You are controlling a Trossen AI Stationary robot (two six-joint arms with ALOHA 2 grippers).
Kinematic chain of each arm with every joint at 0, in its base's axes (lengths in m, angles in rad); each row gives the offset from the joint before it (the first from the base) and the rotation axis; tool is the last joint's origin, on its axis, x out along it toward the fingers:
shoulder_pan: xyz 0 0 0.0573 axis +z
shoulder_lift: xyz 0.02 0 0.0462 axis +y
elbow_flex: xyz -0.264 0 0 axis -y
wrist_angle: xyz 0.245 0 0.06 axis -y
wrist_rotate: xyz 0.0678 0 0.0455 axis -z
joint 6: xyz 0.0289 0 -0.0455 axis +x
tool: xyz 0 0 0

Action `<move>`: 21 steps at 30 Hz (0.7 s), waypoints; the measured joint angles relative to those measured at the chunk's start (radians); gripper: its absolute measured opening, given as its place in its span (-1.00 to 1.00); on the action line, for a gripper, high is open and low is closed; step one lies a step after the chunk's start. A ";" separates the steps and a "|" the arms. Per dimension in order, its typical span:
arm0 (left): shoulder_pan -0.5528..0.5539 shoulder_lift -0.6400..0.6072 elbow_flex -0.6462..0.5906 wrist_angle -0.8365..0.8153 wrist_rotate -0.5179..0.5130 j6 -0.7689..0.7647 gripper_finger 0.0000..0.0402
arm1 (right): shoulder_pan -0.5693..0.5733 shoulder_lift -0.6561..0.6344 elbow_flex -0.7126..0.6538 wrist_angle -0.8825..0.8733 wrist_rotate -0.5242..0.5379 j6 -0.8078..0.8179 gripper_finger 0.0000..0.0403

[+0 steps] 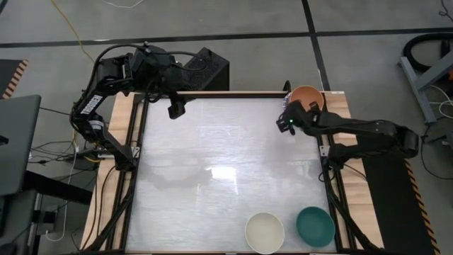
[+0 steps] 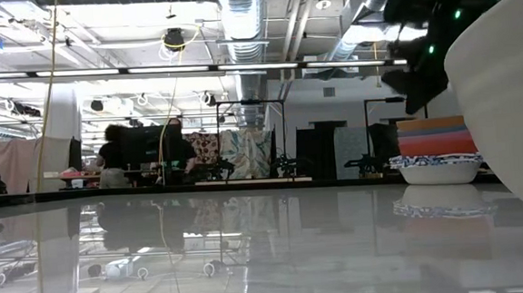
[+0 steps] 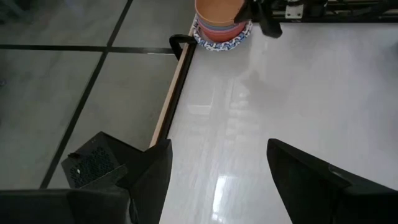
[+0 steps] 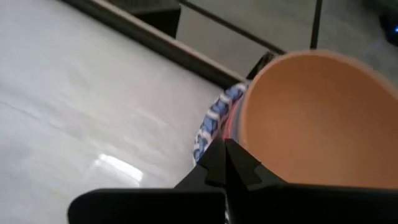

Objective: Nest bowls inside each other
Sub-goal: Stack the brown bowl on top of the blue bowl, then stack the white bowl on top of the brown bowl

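Nested bowls form a stack (image 1: pixel 306 98) in the table's far right corner, with an orange bowl (image 4: pixel 311 118) on top and a blue-patterned white bowl (image 4: pixel 214 121) at the bottom. A cream bowl (image 1: pixel 265 231) and a teal bowl (image 1: pixel 315 226) stand apart near the front edge, right of the middle. My right gripper (image 1: pixel 285 122) is shut and empty, just beside the stack on the side facing the table's middle. My left gripper (image 1: pixel 175 110) hangs open and empty over the far left corner. My right gripper (image 4: pixel 225 152) has its shut fingertips close to the near left edge of the stack, just above the height of the orange bowl's rim (image 4: pixel 249 106). They come slanting down from the table's near side. I cannot tell whether they touch the stack.
A dark frame rail (image 1: pixel 233 93) runs along the far edge behind the stack, with side rails (image 1: pixel 333 191) left and right. The wide white middle of the table (image 1: pixel 226 163) lies between the stack and the two loose bowls. A black box (image 1: pixel 205 67) sits beyond the far edge.
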State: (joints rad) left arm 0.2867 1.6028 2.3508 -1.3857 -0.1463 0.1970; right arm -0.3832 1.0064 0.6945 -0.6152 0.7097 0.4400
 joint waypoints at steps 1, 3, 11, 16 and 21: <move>0.000 0.000 0.000 0.000 0.000 0.000 0.25 | 0.005 -0.018 0.013 -0.016 -0.001 -0.004 -0.96; 0.000 0.000 0.000 0.000 0.001 -0.001 0.25 | 0.021 -0.058 0.045 -0.043 -0.010 -0.026 -0.96; 0.000 0.000 0.000 0.000 0.021 0.000 0.25 | 0.128 -0.190 0.160 -0.173 -0.262 -0.082 -0.96; 0.000 0.001 0.000 0.000 0.131 -0.014 0.25 | 0.211 -0.211 0.191 -0.195 -0.477 -0.072 -0.96; -0.002 0.032 0.001 0.000 0.311 -0.054 0.25 | 0.315 -0.209 0.194 -0.196 -0.585 -0.018 -0.96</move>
State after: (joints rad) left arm 0.2848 1.6351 2.3516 -1.3853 0.1645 0.1429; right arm -0.0684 0.7979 0.8886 -0.8115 0.1247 0.4216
